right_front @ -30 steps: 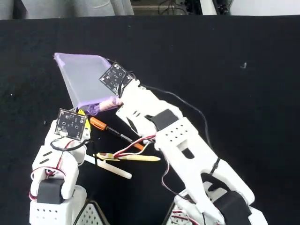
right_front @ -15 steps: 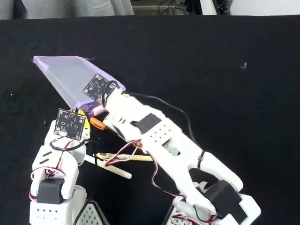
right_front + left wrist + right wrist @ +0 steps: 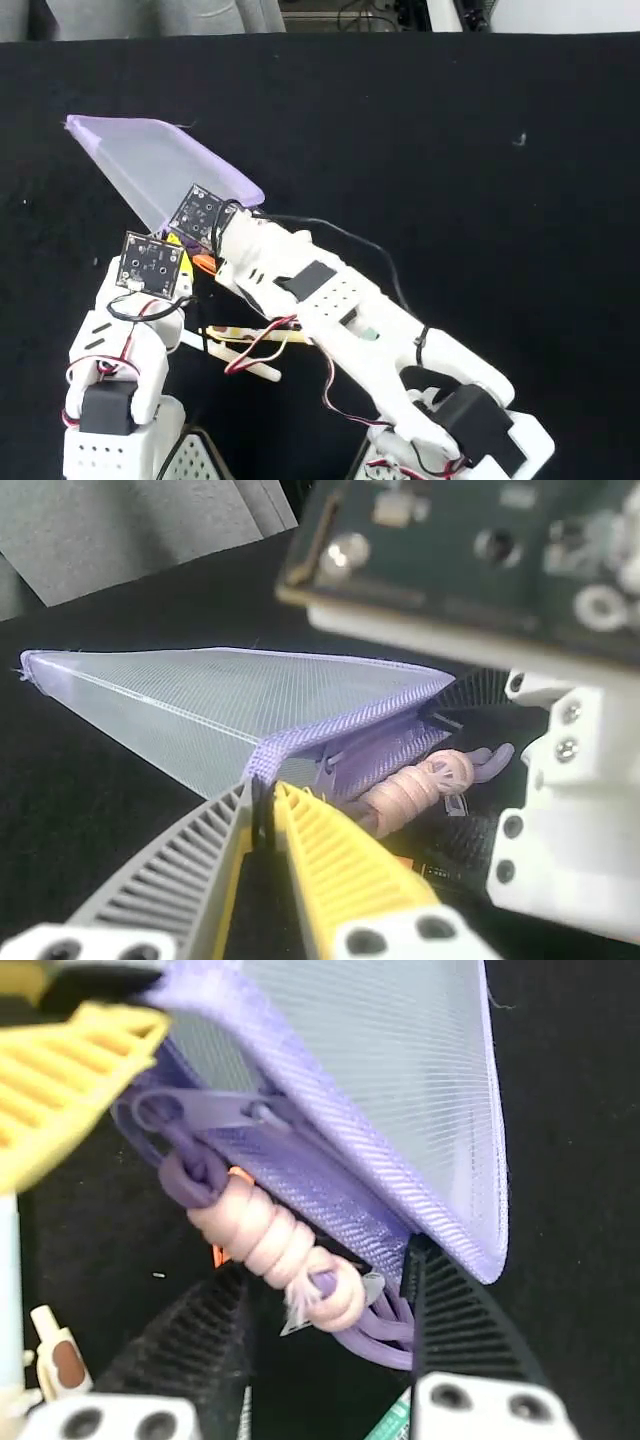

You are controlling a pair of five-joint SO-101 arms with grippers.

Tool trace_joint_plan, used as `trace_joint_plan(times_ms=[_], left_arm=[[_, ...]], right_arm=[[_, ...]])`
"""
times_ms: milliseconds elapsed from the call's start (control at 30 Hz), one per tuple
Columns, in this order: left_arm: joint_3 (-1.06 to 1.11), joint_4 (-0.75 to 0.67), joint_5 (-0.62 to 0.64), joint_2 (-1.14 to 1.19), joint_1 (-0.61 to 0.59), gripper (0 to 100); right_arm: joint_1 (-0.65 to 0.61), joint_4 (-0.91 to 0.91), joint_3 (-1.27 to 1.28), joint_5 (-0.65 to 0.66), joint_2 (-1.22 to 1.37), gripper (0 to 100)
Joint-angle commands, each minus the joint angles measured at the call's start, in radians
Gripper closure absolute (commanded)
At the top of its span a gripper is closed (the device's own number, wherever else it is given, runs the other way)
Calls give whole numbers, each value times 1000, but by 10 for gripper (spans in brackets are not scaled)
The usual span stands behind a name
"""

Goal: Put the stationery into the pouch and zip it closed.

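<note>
purple mesh pouch [image 3: 150, 165] sits tilted at the upper left of the high view, over the black table [image 3: 500, 200]. the left gripper [image 3: 262, 790] is pinched tight on its purple edge. the right gripper [image 3: 325, 1275] is partly spread, straddling the pink zipper pull [image 3: 265, 1235]. pens [image 3: 265, 335] lie at lower left.

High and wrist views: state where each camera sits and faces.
High view: fixed above, looking down on black table, white arms, translucent lilac mesh pouch.
Left wrist: on that arm, facing its yellow-grey end effector clamping the pouch.
Right wrist: facing its black end effector around pink knotted cord pull.
Wrist views share pouch, pull.
</note>
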Motion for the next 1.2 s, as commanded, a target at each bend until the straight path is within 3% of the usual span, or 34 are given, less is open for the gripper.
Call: trace_joint_plan(times_ms=[0, 600, 1167], left_arm=[[-61, -15, 12, -5, -4, 971], [-59, -15, 12, -5, -4, 971], [-61, -15, 12, -5, -12, 971]], right_arm=[[-20, -34, -5, 8, -13, 789], [-66, -35, 97, 9, -200, 790], [-64, -110, 18, 11, 35, 839]])
